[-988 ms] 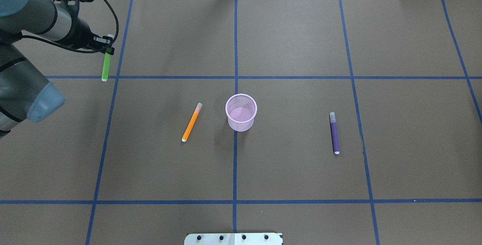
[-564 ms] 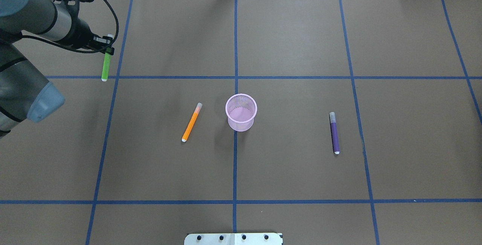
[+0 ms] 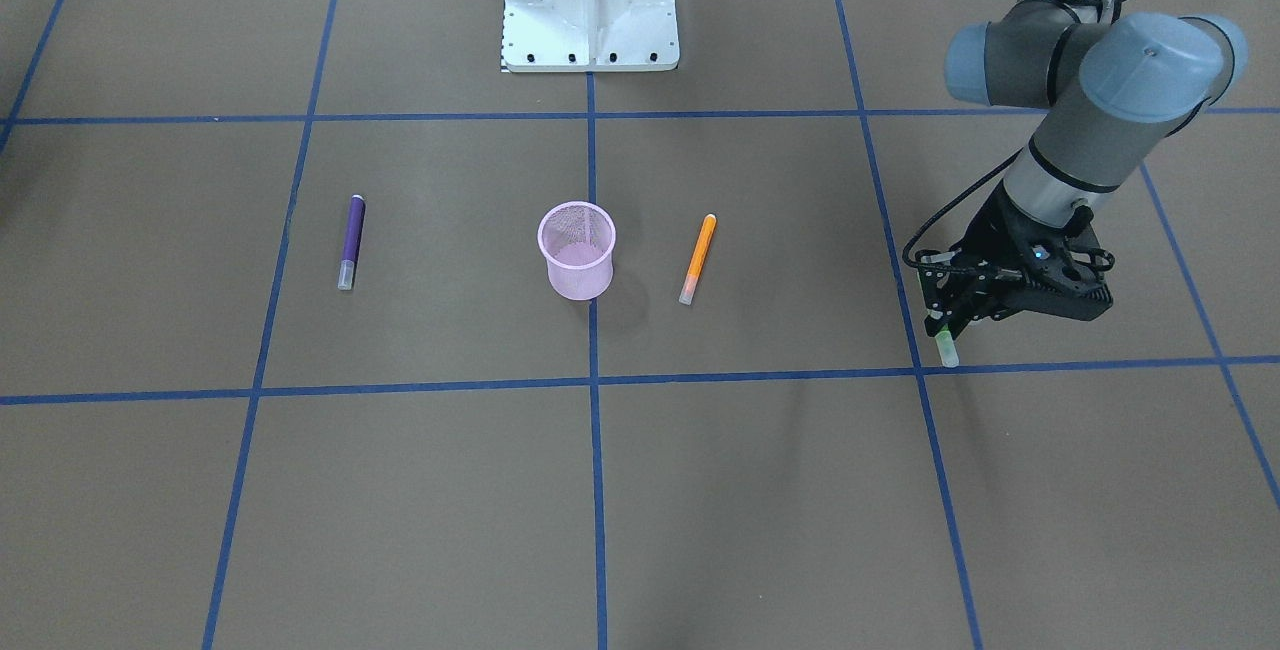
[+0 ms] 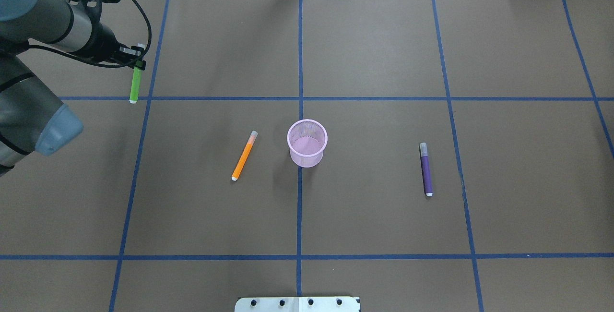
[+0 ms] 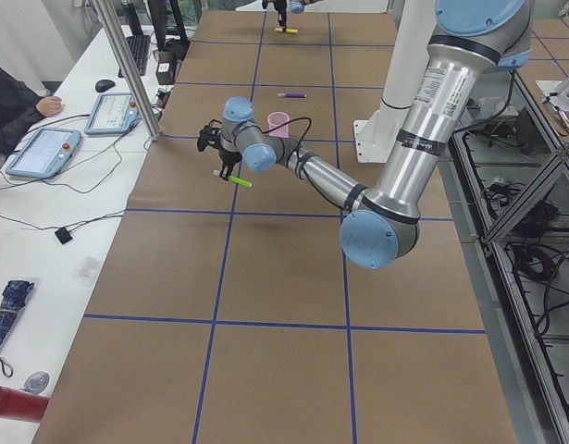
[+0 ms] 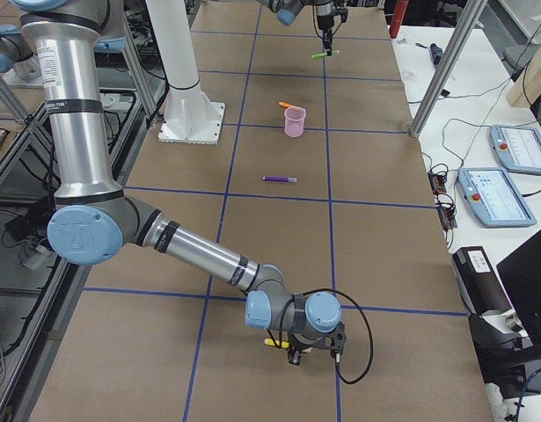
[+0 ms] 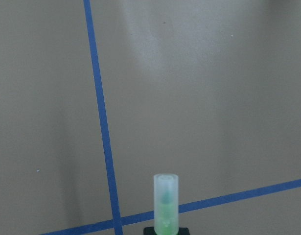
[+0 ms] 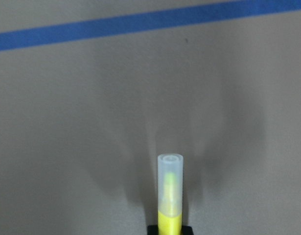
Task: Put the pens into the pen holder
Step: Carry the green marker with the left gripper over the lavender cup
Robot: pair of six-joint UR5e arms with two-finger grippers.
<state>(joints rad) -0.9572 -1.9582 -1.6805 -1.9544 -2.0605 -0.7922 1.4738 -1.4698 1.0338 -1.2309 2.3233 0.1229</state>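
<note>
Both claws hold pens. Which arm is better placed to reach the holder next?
Left, likely. The left claw holds the green pen nearer the pen holder; the right claw, with the yellow pen, is much farther off, outside the overhead view.

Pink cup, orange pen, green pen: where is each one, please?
pink cup (image 4: 307, 158), overhead view, its near mesh wall.
orange pen (image 4: 243, 157), overhead view, middle of barrel.
green pen (image 4: 135, 85), overhead view, middle of barrel.

Silver-grey tubular arms (image 3: 1070, 165), pale blue joint caps (image 3: 1150, 55), looping black cable (image 4: 149, 31), black claw (image 3: 945, 325).
</note>
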